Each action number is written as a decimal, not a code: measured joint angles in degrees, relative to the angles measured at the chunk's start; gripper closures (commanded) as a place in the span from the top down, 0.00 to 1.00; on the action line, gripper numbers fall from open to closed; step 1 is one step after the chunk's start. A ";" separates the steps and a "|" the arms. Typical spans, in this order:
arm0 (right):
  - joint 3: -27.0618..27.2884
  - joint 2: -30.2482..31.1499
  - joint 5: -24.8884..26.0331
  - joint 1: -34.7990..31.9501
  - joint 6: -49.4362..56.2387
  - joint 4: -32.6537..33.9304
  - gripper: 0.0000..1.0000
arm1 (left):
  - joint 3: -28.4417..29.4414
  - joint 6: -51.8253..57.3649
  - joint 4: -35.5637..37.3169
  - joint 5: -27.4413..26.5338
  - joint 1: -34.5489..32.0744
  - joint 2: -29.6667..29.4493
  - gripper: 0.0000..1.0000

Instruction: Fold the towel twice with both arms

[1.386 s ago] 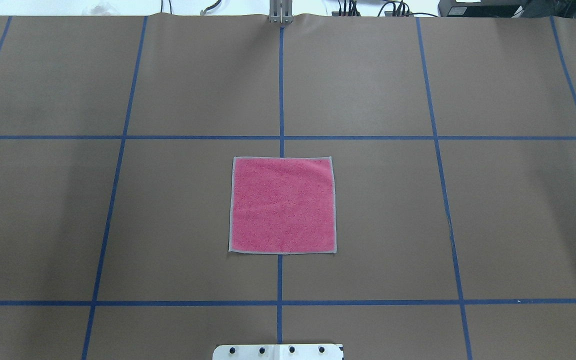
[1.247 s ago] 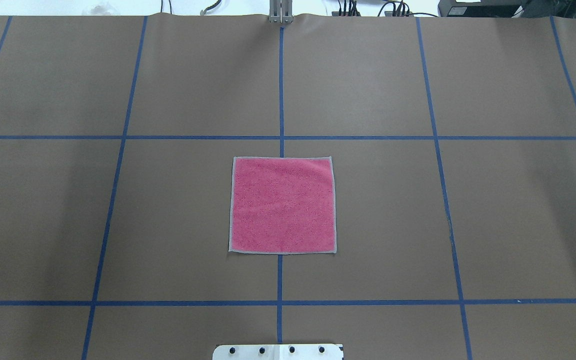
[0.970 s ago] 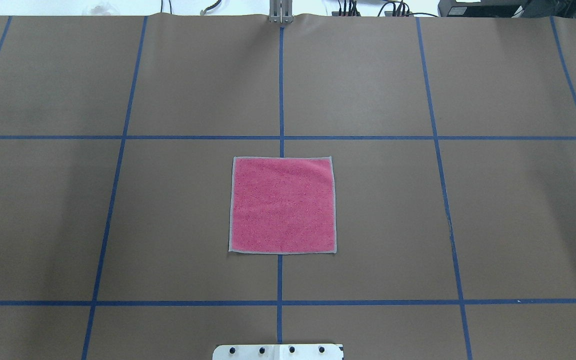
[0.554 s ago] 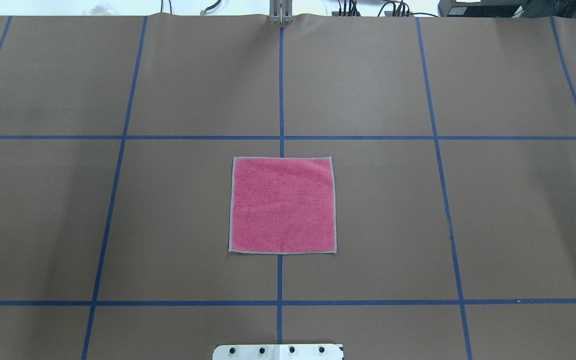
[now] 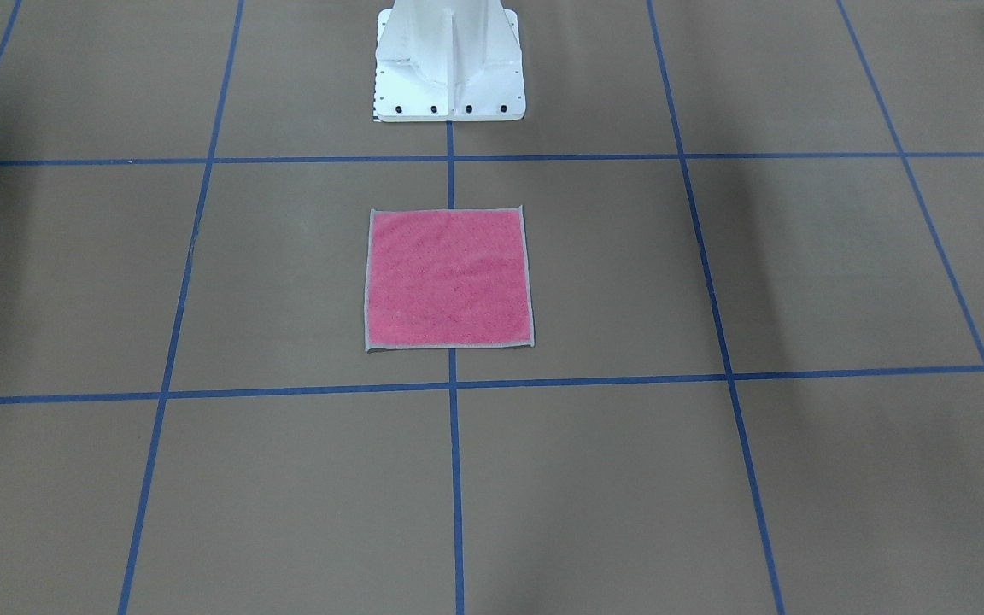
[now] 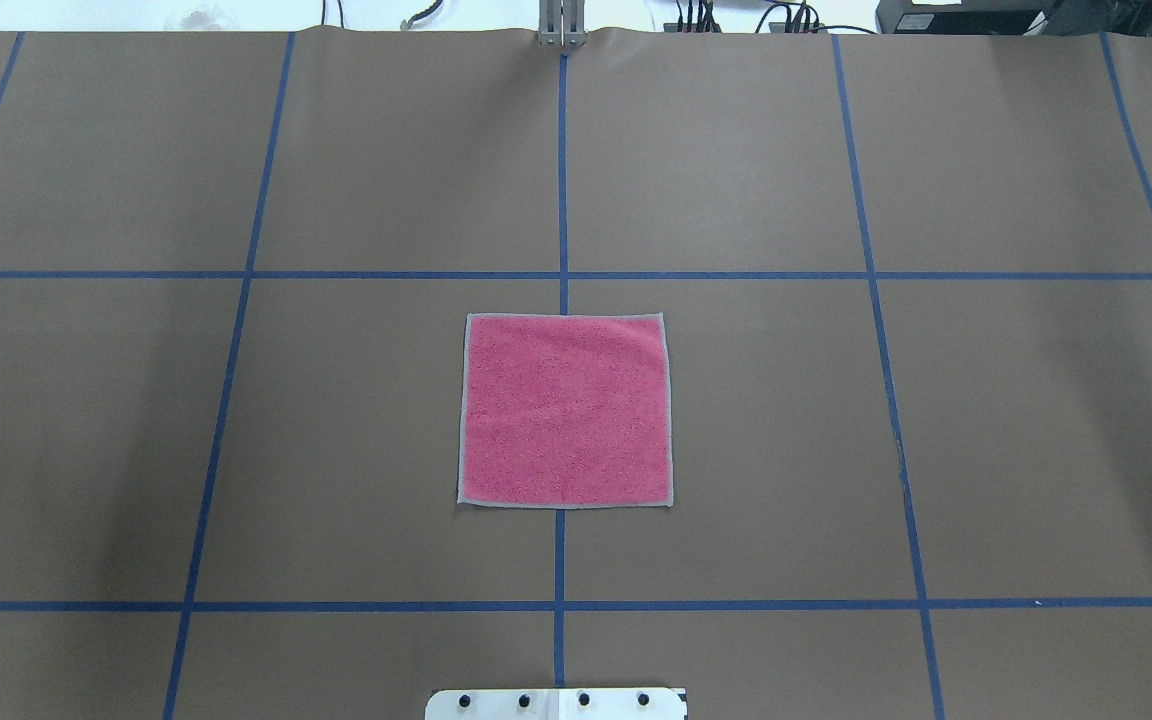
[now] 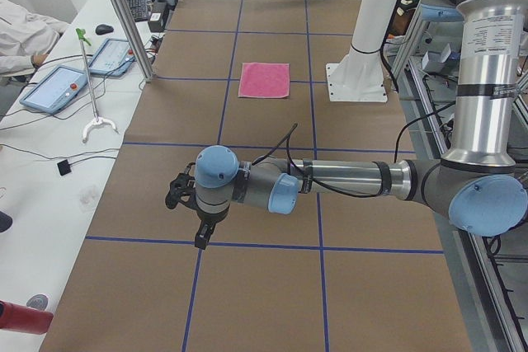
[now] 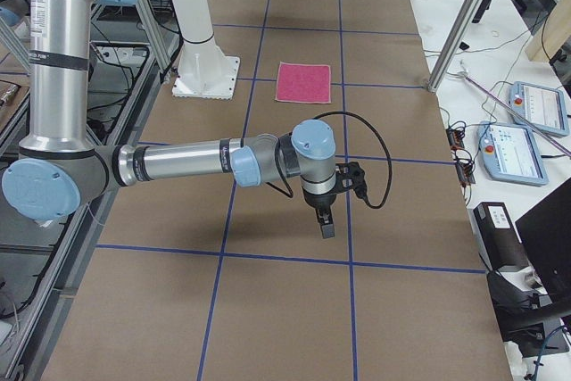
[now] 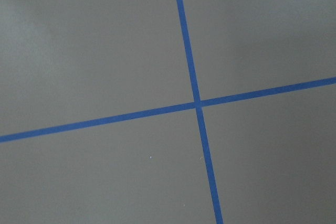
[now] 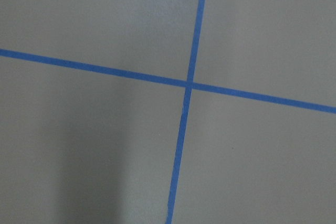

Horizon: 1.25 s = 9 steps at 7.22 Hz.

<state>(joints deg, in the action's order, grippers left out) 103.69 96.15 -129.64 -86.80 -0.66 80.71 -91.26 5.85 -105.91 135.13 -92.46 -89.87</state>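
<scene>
The towel [image 6: 565, 410] lies flat and unfolded, pink face up, with its light grey border all round, in the middle of the brown table just ahead of the robot's base. It also shows in the front-facing view [image 5: 449, 279] and in both side views [image 7: 265, 80] [image 8: 303, 82]. My left gripper [image 7: 201, 235] hangs over a blue tape crossing far out to the left of the towel. My right gripper [image 8: 326, 223] hangs far out to the right. Both show only in side views, so I cannot tell whether they are open or shut. Both wrist views show only table and tape.
The white bolted pedestal [image 5: 449, 64] stands behind the towel. Blue tape lines [image 6: 563, 275] grid the brown table cover. A side bench holds control tablets [image 7: 58, 88] and a grabber tool [image 7: 92, 88]; a keyboard [image 8: 535, 104] lies at the other end. A person's arm [image 7: 21, 35] rests there.
</scene>
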 measured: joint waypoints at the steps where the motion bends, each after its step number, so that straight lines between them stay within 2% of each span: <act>1: -0.15 0.02 -0.12 0.01 -0.08 -2.15 1.00 | -0.03 0.00 -3.28 0.18 0.02 -0.22 1.00; 4: -0.62 -0.26 0.30 0.13 -3.25 -8.29 1.00 | -0.27 -4.38 -11.70 0.54 0.41 -1.23 1.00; 6: -0.57 -1.10 0.31 1.05 -7.50 -9.89 1.00 | 0.29 -7.94 -18.95 0.50 5.07 -1.57 1.00; 8: -0.16 -3.35 0.25 4.84 -16.91 -11.56 1.00 | -0.07 -21.45 -22.28 0.37 12.96 -4.44 1.00; 9: -0.12 -4.27 0.37 7.94 -23.98 -15.16 1.00 | -0.24 -29.36 -25.05 0.24 16.49 -5.77 1.00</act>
<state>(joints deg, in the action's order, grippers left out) 103.56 91.88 -129.27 -78.86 -24.63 65.55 -91.51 -23.51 -130.96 135.37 -75.98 -95.64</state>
